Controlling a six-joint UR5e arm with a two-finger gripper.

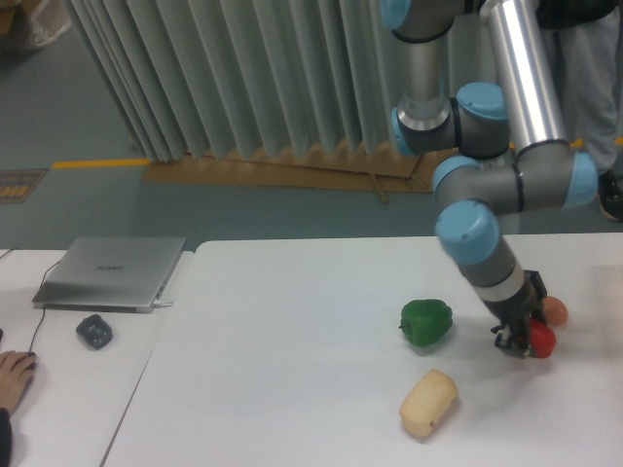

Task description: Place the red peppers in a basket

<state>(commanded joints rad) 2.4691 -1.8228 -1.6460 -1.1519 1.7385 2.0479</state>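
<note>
Jaws are straddling the red pepper (540, 340) from its left side, but the fingers are blurring into it at this resolution, so I cannot tell whether they are pinching it or just sitting spread around it. Going by size: table (292, 389) is carrying the other items; arm is reaching down over the right end, with the gripper (519, 341) down at table level. Green pepper (426, 322) is sitting near the gripper's left, clear of it. Pale bread roll (428, 403) is lying nearer the front edge, well apart. Red pepper is at the jaws at the far right, mostly hidden by the gripper, and looks to be touching the small orange-brown egg (555, 310) behind it. Step in hand, I reckon: lifting. No basket is showing anywhere in view. Next move is calling for a steady grip, a straight lift without dragging the egg, then carrying to wherever the basket is.
</note>
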